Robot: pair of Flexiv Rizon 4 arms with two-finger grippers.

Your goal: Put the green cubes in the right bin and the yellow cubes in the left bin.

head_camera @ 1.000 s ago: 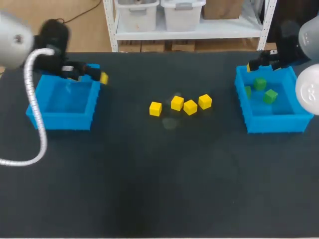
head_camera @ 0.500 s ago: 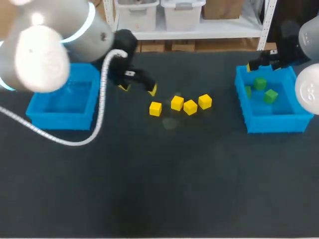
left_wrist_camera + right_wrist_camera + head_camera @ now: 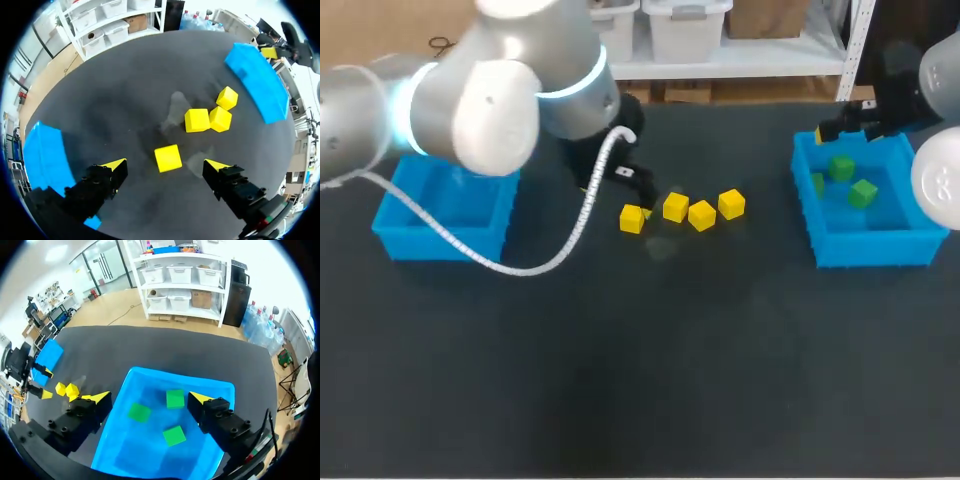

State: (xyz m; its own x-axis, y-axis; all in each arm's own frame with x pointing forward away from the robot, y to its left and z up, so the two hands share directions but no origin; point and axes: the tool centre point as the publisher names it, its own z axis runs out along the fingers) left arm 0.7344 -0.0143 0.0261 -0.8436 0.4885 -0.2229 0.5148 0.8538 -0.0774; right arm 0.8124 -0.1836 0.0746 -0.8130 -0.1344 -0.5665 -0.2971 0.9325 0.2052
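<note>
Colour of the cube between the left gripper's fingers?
Yellow. The cube shows best in the left wrist view.

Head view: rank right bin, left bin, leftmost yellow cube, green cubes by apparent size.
Largest: right bin and left bin, alike; my left arm covers part of the left one.
Smallest: leftmost yellow cube and green cubes, about alike.
</note>
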